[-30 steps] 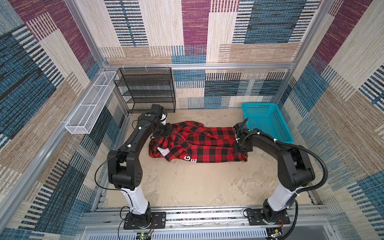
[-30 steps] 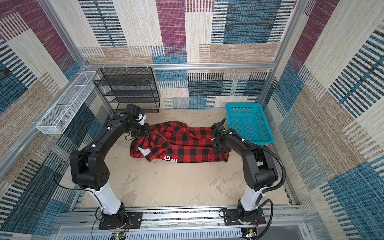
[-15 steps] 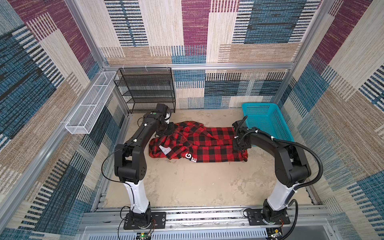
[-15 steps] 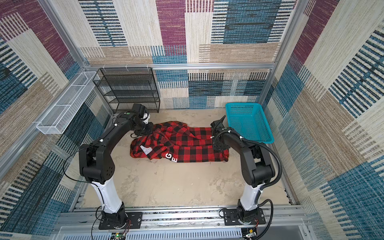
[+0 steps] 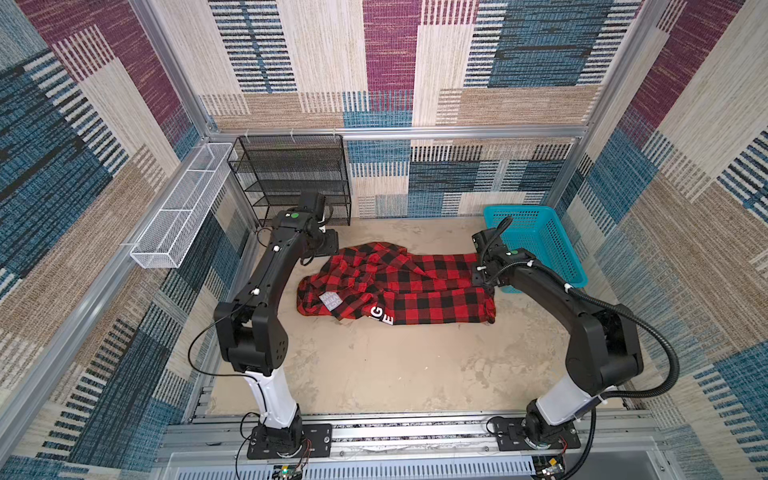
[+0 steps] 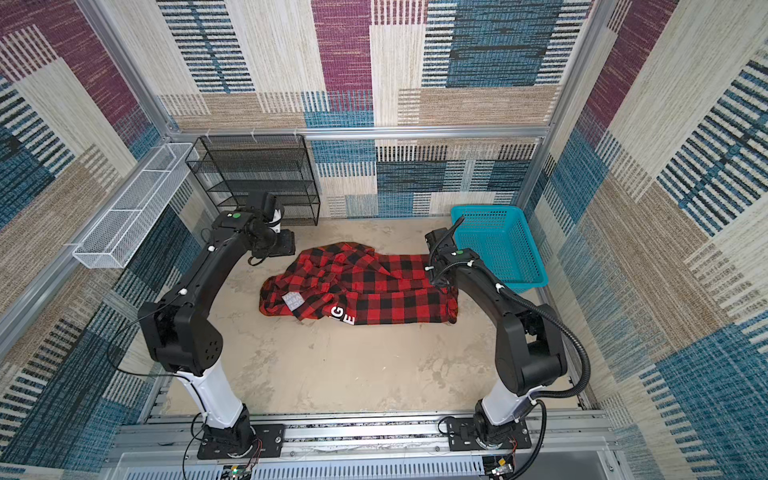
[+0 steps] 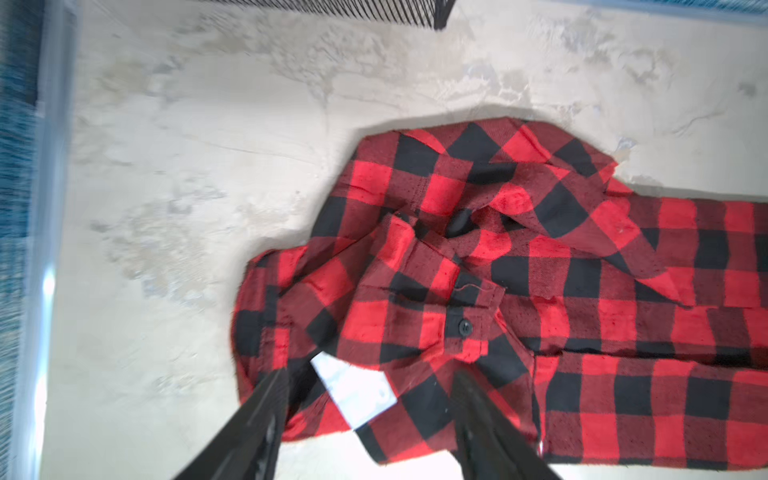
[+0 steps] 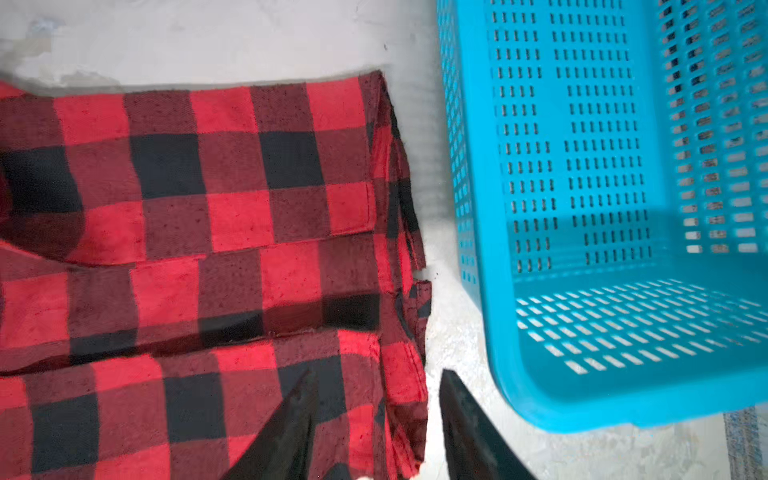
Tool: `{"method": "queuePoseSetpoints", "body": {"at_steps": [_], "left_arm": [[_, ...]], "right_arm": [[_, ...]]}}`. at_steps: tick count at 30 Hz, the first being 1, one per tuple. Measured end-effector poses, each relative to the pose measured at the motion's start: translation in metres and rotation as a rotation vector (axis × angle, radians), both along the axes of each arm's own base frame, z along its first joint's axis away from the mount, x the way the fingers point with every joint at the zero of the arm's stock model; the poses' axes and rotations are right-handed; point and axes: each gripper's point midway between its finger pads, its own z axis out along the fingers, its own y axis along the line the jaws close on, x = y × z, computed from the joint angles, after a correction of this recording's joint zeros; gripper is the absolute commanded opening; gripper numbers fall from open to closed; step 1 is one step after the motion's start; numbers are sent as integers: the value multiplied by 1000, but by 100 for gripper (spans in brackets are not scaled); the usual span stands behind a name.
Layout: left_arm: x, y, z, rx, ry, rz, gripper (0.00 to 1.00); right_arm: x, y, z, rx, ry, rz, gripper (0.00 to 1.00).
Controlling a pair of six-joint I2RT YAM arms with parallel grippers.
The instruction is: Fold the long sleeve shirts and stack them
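The long sleeve shirt [image 5: 415,286] [image 6: 374,291], a red-and-black check flannel, lies folded lengthwise on the tabletop, with white letters [image 5: 382,316] at its front edge. My left gripper [image 5: 330,246] [image 6: 287,245] hangs open just off the collar end. In the left wrist view its jaws [image 7: 370,386] stand wide above a white label [image 7: 353,390] and the crumpled collar [image 7: 457,257]. My right gripper [image 5: 482,279] [image 6: 437,279] is open at the hem end. In the right wrist view [image 8: 376,390] one finger is over the cloth [image 8: 208,232] and one beside the hem edge.
A teal plastic basket [image 5: 536,245] [image 8: 582,208] stands right behind the right gripper, close to the shirt's hem. A black mesh rack [image 5: 291,178] stands at the back left, its foot [image 7: 440,16] near the left gripper. A white wire basket [image 5: 178,208] hangs on the left wall.
Both grippers were shut on the shirt's ends and have now opened and let go. The left gripper has drawn back from the collar toward the rack. The shirt lies still.
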Motion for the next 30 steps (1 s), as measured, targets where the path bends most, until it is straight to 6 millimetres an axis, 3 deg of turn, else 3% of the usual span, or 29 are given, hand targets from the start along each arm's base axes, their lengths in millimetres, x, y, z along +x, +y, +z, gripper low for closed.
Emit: {"method": "queuePoseSetpoints", "body": {"at_steps": [3,6,8,11,13,17,20,25,30], "left_arm": [[-37,11,-2,0,32,20,60],[-81,21,-31,-31,120,65,52],[-109,30,-55,-60,188,133,38],[-125,43,-81,-108,238,225,22],[-123,50,-95,-141,250,281,16],[-111,56,-116,-201,259,364,13],[-103,57,-127,-228,259,394,11],[-88,57,-154,-253,289,436,0],[-72,61,-172,-251,308,465,0]], "right_arm": [[-12,18,6,29,-13,31,41],[-24,54,-1,107,0,112,36],[-29,72,-10,171,16,144,34],[-30,81,-25,233,37,139,30],[-30,87,-34,260,53,140,29],[-31,93,-47,291,71,141,28],[-29,97,-56,306,81,140,27],[-27,100,-72,315,104,126,26],[-24,99,-86,310,121,116,24]]}}
